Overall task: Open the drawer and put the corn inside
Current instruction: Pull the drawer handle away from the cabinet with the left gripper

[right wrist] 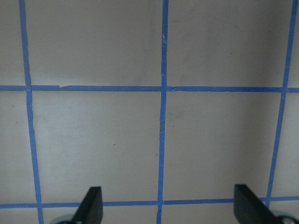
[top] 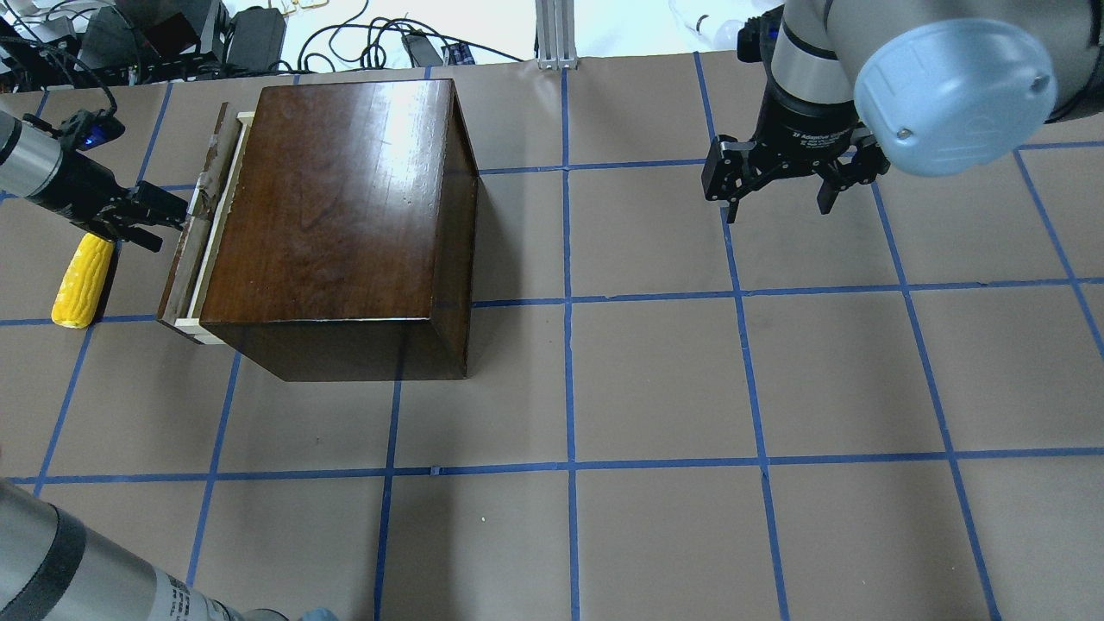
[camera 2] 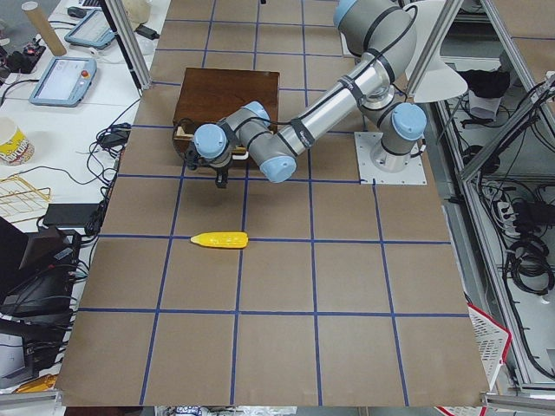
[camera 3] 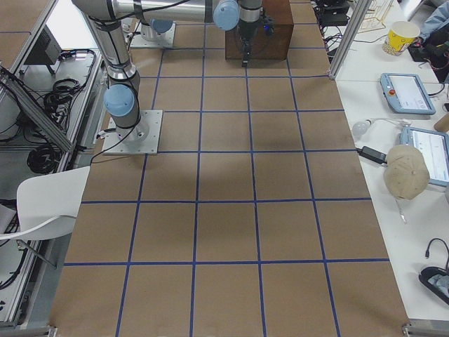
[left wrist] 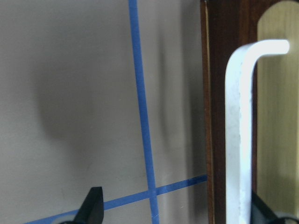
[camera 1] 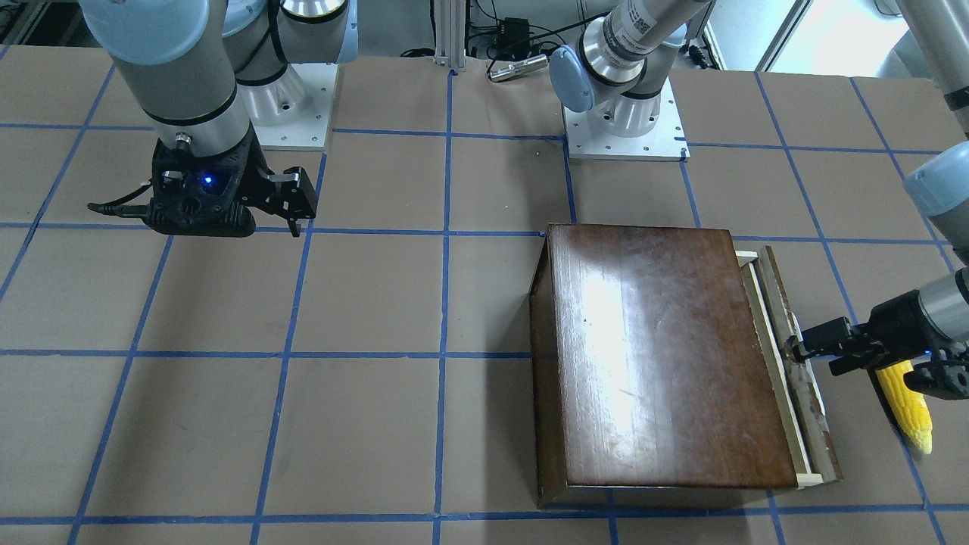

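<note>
The dark-brown cabinet stands on the table. Its drawer is out by a narrow strip, so pale wood shows behind the chipped dark front panel. My left gripper is open at that front panel. The white handle lies between its fingers, close to the right one. The yellow corn lies on the table just beyond the drawer front, partly under my left wrist. My right gripper is open and empty, far from the cabinet.
The table is brown paper with a blue tape grid. The two arm bases sit at the robot's edge of it. Cables and devices lie beyond the far edge behind the cabinet.
</note>
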Tool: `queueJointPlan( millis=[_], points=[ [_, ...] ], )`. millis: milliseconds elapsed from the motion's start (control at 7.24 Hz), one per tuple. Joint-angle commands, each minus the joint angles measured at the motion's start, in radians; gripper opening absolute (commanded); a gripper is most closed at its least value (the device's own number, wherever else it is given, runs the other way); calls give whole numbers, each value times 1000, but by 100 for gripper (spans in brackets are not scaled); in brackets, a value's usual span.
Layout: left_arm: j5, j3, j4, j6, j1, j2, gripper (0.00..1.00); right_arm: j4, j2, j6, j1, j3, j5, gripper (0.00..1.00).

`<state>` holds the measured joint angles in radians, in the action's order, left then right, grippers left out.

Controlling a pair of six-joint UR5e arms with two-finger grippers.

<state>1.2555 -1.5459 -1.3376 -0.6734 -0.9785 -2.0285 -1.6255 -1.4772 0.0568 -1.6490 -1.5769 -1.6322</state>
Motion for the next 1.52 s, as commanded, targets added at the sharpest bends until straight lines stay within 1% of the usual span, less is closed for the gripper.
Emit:
queueJointPlan(
  millis=[0, 414, 691, 1381],
  points=[
    [2, 1, 0, 0, 29, -1, 100, 1, 0, 0, 0, 0, 0, 100],
    [5, 3, 0, -12, 40, -1, 100, 1, 0, 0, 0, 0, 0, 100],
    [5, 3, 0, -14, 67, -1, 100, 1, 0, 0, 0, 0, 0, 100],
    [8, 3, 0, -20, 75, 1, 100, 1, 0, 0, 0, 0, 0, 100]
  ],
)
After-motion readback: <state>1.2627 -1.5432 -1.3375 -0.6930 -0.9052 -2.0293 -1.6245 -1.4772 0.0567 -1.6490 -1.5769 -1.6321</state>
